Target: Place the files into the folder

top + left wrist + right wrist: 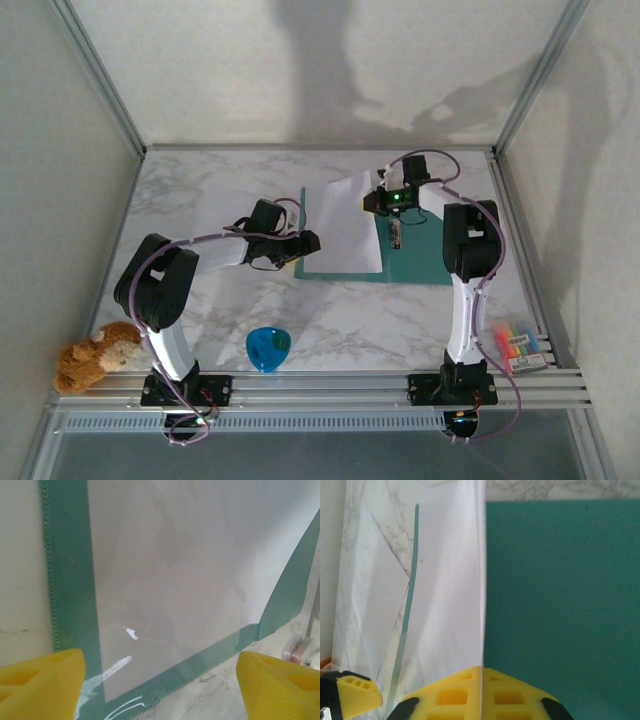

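Note:
The teal folder (420,255) lies open and flat at the middle of the table. The white files (340,225) cover its left half. My right gripper (395,235) is shut on the sheets' right edge, which stands up thin between its yellow fingers (450,695); the right wrist view shows the gripper (483,672) with the white files (445,590) to its left and the bare teal folder (560,595) to its right. My left gripper (305,243) is open by the folder's near left corner. In its wrist view the gripper (160,680) straddles the folder's teal border (70,580) around the pale sheet (170,570), gripping nothing.
A small blue cup (268,347) stands near the front edge between the arm bases. A brown plush toy (95,355) sits at the front left corner and a box of coloured markers (518,345) at the front right. Metal frame posts border the table.

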Available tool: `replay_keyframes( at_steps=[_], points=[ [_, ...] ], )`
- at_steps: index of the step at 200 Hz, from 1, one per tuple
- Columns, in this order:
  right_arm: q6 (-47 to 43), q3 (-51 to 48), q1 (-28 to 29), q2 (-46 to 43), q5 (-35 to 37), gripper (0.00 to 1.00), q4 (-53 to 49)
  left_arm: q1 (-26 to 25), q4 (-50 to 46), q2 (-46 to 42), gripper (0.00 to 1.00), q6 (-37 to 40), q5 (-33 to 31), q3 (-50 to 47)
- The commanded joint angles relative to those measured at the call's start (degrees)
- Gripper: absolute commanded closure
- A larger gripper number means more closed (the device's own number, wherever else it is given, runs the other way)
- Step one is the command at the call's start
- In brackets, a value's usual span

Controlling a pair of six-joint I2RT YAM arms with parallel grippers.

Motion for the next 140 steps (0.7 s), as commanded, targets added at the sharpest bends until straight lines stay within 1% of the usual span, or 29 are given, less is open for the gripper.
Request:
replay_keyframes(
  at_steps=[1,65,96,140],
  points=[
    [0.5,-2.6,0.9,-2.8,-1.5,1.00,2.5,-0.4,0.8,-1.0,0.21,0.1,0.5,-0.4],
    [3.0,-5.5,1.3,-3.3,-1.0,1.00,5.1,-0.4,1.0,-1.1,0.21,0.1,0.5,-0.8],
    [5.0,-7.1,1.2,-4.0,1.3,1.00,6.4,-0.4,0.8,-1.2,0.21,0.1,0.3,-0.6],
    [4.8,-5.7,0.8,-4.2,3.2,1.00,5.3,-0.4,0.1,-1.2,0.21,0.4,0.2,-0.3]
  ],
)
